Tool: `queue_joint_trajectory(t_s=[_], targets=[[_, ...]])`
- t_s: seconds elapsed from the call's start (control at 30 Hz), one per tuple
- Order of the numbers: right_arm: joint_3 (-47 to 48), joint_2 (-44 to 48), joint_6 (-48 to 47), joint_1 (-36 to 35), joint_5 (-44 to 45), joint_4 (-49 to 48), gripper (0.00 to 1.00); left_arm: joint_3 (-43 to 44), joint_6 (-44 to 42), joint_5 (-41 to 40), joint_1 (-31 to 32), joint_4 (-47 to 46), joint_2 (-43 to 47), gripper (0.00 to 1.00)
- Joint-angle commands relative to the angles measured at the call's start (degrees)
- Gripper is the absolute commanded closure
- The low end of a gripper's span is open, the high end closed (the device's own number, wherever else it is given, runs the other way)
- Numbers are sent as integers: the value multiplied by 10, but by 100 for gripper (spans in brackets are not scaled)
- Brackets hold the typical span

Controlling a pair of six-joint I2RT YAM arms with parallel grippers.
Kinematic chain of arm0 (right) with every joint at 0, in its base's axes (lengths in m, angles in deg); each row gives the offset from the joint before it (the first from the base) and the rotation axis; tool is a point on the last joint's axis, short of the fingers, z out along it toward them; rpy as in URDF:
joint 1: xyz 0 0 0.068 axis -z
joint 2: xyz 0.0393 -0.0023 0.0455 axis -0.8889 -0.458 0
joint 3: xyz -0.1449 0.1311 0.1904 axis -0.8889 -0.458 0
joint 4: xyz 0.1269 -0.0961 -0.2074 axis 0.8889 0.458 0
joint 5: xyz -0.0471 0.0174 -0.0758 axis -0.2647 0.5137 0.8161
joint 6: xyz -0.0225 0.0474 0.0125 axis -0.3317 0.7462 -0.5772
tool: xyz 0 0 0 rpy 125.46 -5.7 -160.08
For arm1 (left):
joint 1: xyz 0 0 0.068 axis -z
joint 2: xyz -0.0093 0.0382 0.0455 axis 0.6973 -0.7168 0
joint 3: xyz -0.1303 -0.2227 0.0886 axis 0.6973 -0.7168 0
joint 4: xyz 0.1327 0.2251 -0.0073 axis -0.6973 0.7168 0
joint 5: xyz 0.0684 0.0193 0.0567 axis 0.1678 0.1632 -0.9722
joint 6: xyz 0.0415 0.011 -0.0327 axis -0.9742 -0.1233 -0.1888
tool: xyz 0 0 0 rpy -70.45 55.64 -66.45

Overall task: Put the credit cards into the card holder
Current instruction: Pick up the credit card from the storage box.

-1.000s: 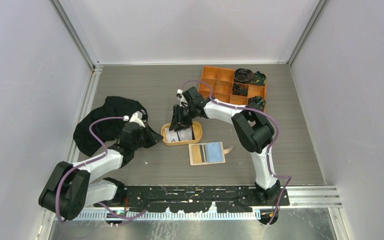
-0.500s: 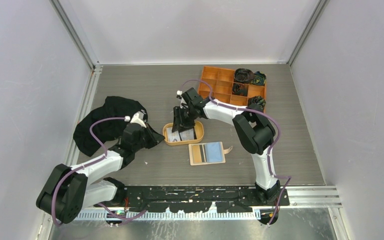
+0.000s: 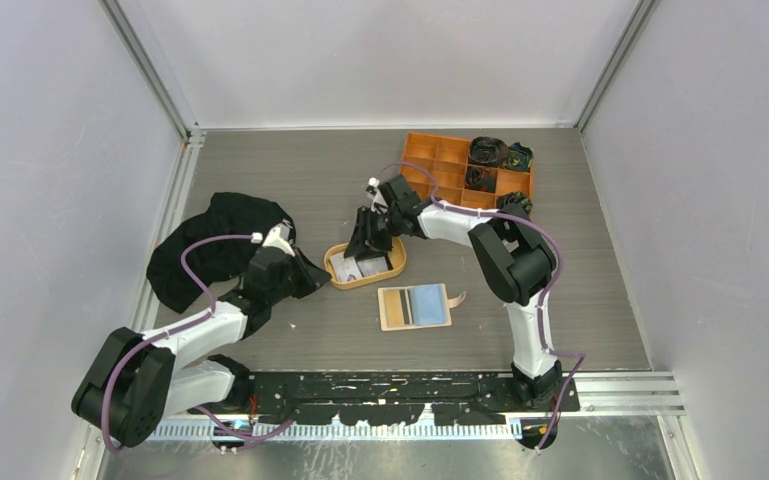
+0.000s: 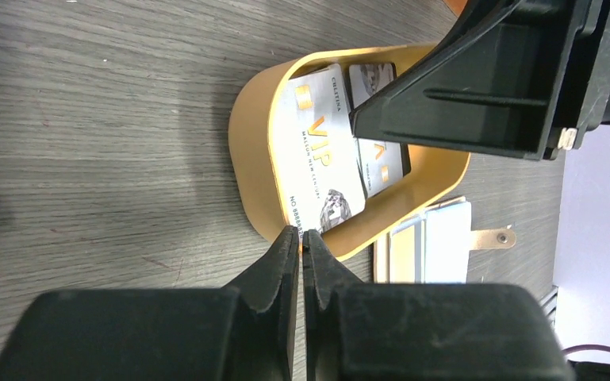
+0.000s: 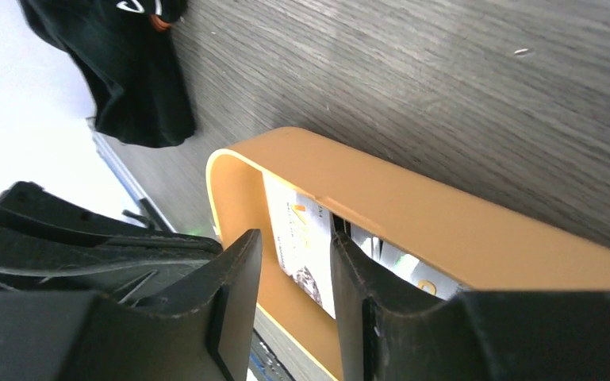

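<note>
Two credit cards lie walled in by oval tray

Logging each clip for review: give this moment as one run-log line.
right gripper: open, over light card in oval tray | left gripper: shut, holding tray rim | card holder: lying open, near tray

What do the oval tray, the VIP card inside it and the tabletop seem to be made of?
Oval tray: likely moulded plastic, matt orange-tan; thin even wall, rounded seamless rim. VIP card: probably plastic, glossy light grey-white with metallic gold lettering. Tabletop: grey wood-grain surface, possibly laminate; fine straight streaks, low sheen.
</note>
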State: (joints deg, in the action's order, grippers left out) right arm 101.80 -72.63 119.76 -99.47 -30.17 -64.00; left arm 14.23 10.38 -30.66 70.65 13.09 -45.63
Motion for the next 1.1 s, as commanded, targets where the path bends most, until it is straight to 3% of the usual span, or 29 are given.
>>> queue_joint_trajectory(t_s=[0.0, 0.3, 0.5, 0.8, 1.07], targets=[[-11, 30, 70, -3, -105, -105, 59, 6, 7, 5, 10, -13, 2, 94], [-8, 19, 74, -3, -122, -105, 64, 8, 8, -2, 10, -6, 5, 94], [27, -2, 6, -7, -85, -7, 67, 10, 8, -1, 10, -7, 2, 94], [62, -19, -66, -20, -31, 68, 62, 12, 8, 5, 11, -13, -5, 94], [70, -47, -38, -22, -69, 42, 60, 13, 9, 11, 11, -17, -3, 93]])
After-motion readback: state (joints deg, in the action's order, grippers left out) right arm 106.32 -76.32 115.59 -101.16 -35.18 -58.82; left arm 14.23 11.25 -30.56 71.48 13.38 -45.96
